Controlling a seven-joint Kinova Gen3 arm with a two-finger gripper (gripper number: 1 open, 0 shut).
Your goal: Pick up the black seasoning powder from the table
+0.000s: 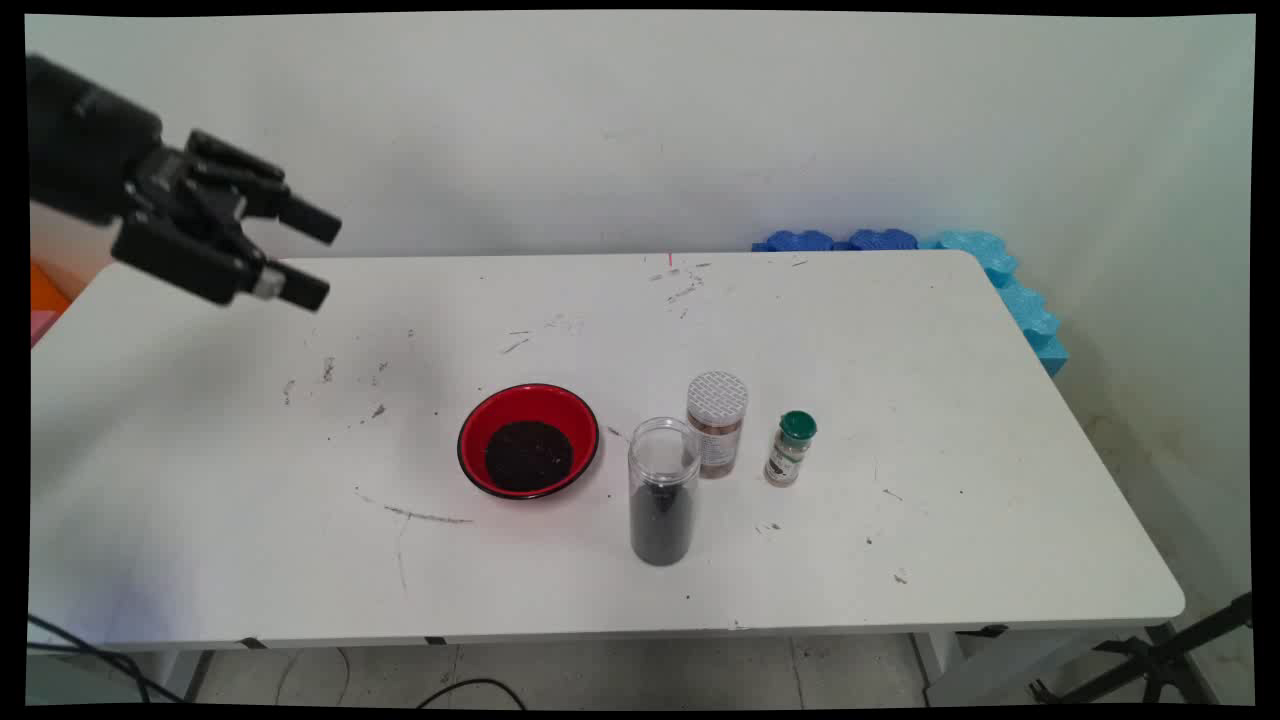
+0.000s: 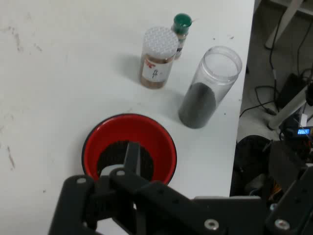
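The claw (image 1: 312, 257) is hanging high over the counter's (image 1: 900, 360) far-left corner, its two fingers standing apart with open air between them, gripping nothing and touching nothing. It is pointing out toward 3 o'clock, well apart from everything on the counter.

Nearest to it, though still far off, a red bowl (image 1: 528, 441) is sitting near the counter's middle, dark grounds lying in its bottom. At the bowl's 4 o'clock a tall clear jar (image 1: 662, 491) is standing upright, long axis vertical, mouth open and facing up, its lower part filled with black powder. Just behind the jar, at its 1 o'clock, a spice jar (image 1: 716, 424) with a white perforated cap is standing upright; its label is showing marks too small to read. At 3 o'clock of that, a small shaker (image 1: 790, 448) with a green cap is standing upright.

Blue foam (image 1: 1000, 275) is running along the counter's far-right corner.
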